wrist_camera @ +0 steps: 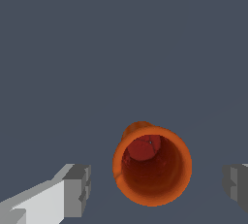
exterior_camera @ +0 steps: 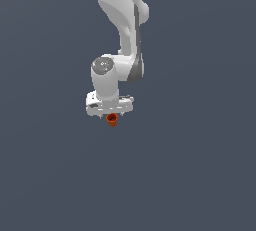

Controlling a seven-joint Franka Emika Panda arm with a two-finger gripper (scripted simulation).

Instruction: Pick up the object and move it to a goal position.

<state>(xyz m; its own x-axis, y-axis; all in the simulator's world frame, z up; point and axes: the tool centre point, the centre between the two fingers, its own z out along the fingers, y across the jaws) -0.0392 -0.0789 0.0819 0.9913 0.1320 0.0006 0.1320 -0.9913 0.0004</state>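
Observation:
The object [wrist_camera: 152, 167] is a small orange-red cup with a wide rim; in the wrist view I look straight down into its open mouth. It stands between my two grey fingertips [wrist_camera: 77, 189], with a gap on each side, so nothing touches it. My gripper [wrist_camera: 155, 186] is open around it. In the exterior view the cup [exterior_camera: 112, 120] peeks out just under the white hand, and my gripper [exterior_camera: 112, 117] sits right over it, its fingers mostly hidden by the hand.
A flat, uniform dark grey-blue surface [exterior_camera: 200, 175] fills both views. The white arm [exterior_camera: 125, 20] rises from the hand toward the top of the exterior view.

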